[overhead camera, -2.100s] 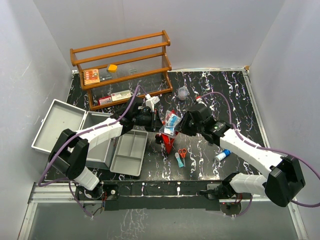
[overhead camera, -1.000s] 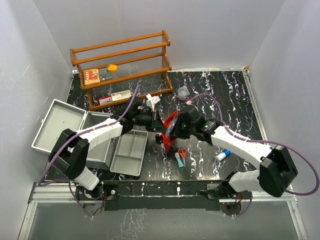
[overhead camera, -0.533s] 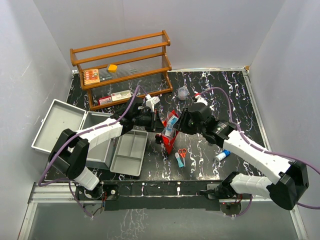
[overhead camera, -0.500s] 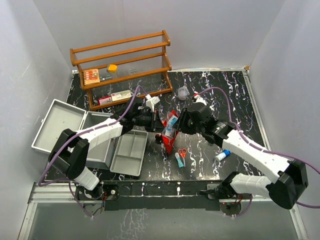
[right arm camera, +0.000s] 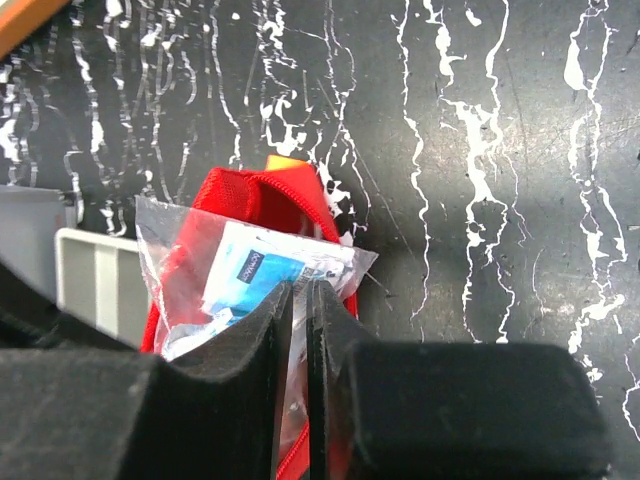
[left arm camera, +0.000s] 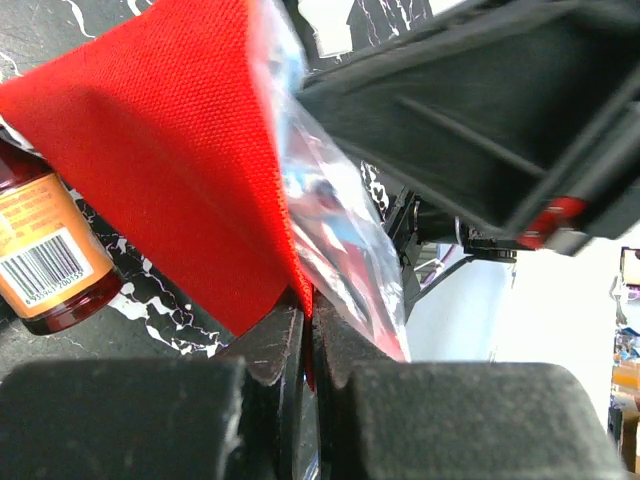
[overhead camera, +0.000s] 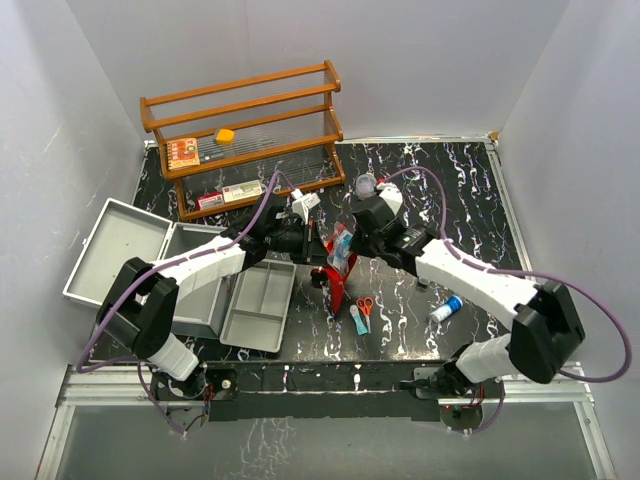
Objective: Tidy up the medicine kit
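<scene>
The medicine kit (overhead camera: 130, 252) is a silver-grey metal case, open at the left, with its grey three-compartment tray (overhead camera: 258, 305) lying beside it. A red fabric pouch (overhead camera: 337, 277) stands at the table's middle. My left gripper (overhead camera: 318, 248) is shut on the pouch's red edge (left arm camera: 200, 180). My right gripper (overhead camera: 350, 243) is shut on a clear plastic bag (right arm camera: 250, 275) of blue-and-white packets, which sits in the pouch's open mouth (right arm camera: 262, 192). The bag also shows in the left wrist view (left arm camera: 340, 240).
A brown wooden rack (overhead camera: 245, 135) with small boxes stands at the back. A brown bottle (left arm camera: 45, 255) lies under the pouch. Red scissors (overhead camera: 365, 307), a teal item (overhead camera: 355, 319), a blue-capped tube (overhead camera: 445, 309) and a clear cup (overhead camera: 366, 185) lie nearby.
My right gripper has pushed in toward the pouch, backed off, then shifted back with the bag. The left arm has held still on the pouch.
</scene>
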